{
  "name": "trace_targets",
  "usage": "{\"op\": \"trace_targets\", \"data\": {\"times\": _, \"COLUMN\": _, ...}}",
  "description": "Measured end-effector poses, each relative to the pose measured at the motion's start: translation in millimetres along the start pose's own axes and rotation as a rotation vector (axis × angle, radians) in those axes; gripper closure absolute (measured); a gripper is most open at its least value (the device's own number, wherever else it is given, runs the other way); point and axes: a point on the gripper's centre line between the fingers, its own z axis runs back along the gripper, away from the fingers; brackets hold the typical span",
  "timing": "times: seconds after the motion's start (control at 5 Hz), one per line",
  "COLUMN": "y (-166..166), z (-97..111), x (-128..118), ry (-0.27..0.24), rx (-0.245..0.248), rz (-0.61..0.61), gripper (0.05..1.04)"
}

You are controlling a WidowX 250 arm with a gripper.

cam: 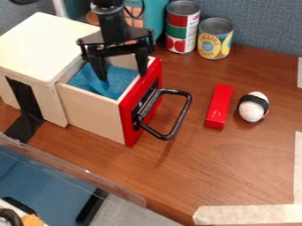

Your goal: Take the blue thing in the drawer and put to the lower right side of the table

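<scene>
- Over the open drawer [91,110], the pincer [122,76] is hanging wide, its two fingers standing well apart with nothing held firmly between them.
- Inside the drawer, the blue cloth [121,81] is lying bunched, with one fold rising near the finger [99,68] on the view's left.
- For a sound grasp, that raised fold is offering the best purchase; centring on it and sinking a little deeper before closing is looking wiser than nipping the top layer.
- The other finger [142,64] is hanging close by the red front panel [134,100], so a small shift inward is probably needed to avoid pinching or dragging the drawer.
- Once gripped, the soft cloth is likely going to droop, so the lift is calling for a straight, high rise, clearing the panel and the black handle [183,112].
- The carry is then asking for a path nearer the camera than the red block [219,106], ending low over the worktop [194,163] near the pale tape [247,214] at lower right.
- The arm [112,26] is coming in from the top edge, its wrist pointing almost straight down.
</scene>
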Motion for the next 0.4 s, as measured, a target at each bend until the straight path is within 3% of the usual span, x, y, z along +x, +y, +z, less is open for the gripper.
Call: {"op": "trace_targets", "data": {"times": 0.4, "y": 17.5, "z": 2.9, "x": 8.7, "ry": -0.002, "rx": -0.021, "rz": 0.041, "gripper": 0.085}}
